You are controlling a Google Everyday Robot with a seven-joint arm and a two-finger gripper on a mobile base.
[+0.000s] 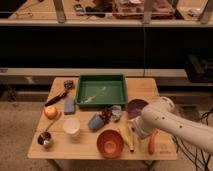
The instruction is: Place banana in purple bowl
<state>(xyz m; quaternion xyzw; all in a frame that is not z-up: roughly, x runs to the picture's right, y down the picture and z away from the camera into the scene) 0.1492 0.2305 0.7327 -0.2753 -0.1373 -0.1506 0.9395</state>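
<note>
The banana (129, 138) lies lengthwise on the wooden table (80, 150), just right of the orange bowl (110, 143). The purple bowl (136, 106) stands upright behind it, to the right of the green tray. My white arm (167, 121) comes in from the right and bends down over the table's front right. My gripper (136, 130) is at its end, low beside the banana's upper right side and in front of the purple bowl. The arm's body largely hides it.
A green tray (101, 90) sits at the back middle. A red-orange stick (152, 143) lies under the arm. A blue cup (95, 122), white cup (71, 126), orange fruit (50, 112), blue sponge (69, 105), metal cup (45, 140) and black brush (56, 96) fill the left half.
</note>
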